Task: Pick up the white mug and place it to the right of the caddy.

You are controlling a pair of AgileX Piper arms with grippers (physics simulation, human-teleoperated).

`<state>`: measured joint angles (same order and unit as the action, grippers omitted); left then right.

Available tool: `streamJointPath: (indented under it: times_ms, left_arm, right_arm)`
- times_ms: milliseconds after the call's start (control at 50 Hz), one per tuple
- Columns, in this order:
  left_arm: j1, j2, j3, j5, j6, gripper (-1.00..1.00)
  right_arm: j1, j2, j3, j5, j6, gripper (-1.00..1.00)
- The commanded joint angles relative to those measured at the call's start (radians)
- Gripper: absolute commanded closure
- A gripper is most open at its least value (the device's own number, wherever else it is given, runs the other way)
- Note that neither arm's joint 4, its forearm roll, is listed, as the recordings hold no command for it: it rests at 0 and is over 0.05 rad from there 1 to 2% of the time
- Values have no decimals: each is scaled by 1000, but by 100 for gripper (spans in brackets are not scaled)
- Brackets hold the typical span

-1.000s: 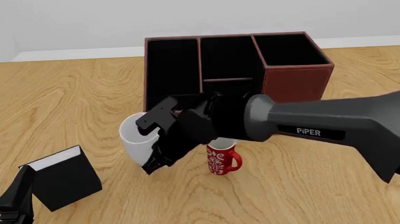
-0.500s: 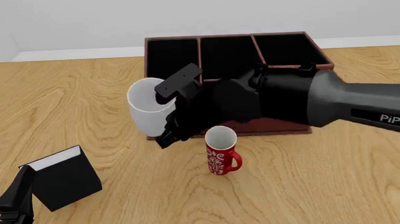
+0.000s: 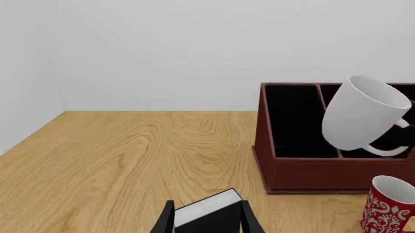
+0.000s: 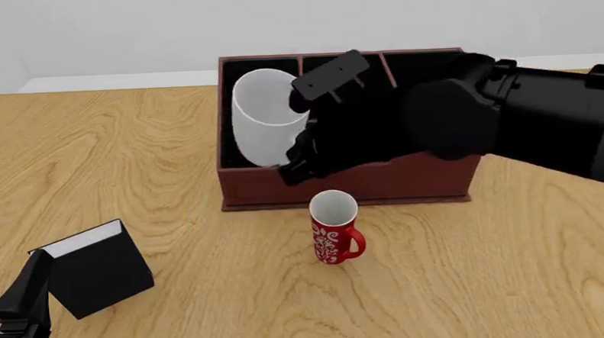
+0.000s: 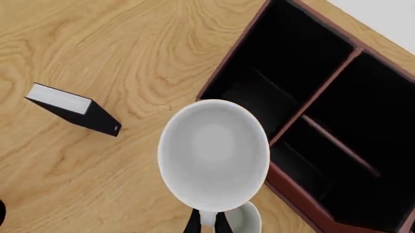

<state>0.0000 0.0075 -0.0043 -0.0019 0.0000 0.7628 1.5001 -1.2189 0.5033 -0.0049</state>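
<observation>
My right gripper (image 4: 306, 127) is shut on the handle of the white mug (image 4: 267, 117) and holds it in the air, tilted, over the left compartment of the caddy (image 4: 384, 185). The mug shows from the side in the left wrist view (image 3: 363, 119), and its empty inside shows in the right wrist view (image 5: 214, 155), with the gripper's fingertips (image 5: 193, 224) pinching the handle. The caddy (image 5: 295, 196) is reddish-brown with black compartments and also shows in the left wrist view (image 3: 304, 170). My left gripper (image 4: 17, 303) is open and low at the near left.
A red mug with a white pattern (image 4: 334, 229) stands upright just in front of the caddy; it also shows in the left wrist view (image 3: 389, 206). A black book with white pages (image 4: 98, 269) lies just ahead of my left gripper's fingers (image 3: 167, 221).
My right gripper has lifted the white mug off the table, up and to the right, from beside the red mug to over the caddy's left compartment. The left arm has not moved.
</observation>
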Motion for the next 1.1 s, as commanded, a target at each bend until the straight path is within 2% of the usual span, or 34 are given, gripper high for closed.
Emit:
streamJointPath:
  times_ms: [20, 700, 880, 1100]
  left_arm:
    - [0, 0, 0, 0, 0, -100]
    - [0, 0, 0, 0, 0, -100]
    - [0, 0, 0, 0, 0, -100]
    - [0, 0, 0, 0, 0, -100]
  right_arm:
    - [-41, -69, 29, 5, 12, 100]
    - [-195, -276, 206, -3, 36, 100]
    - [-256, -327, 279, -12, 23, 100]
    - [-301, -377, 342, -22, 40, 100]
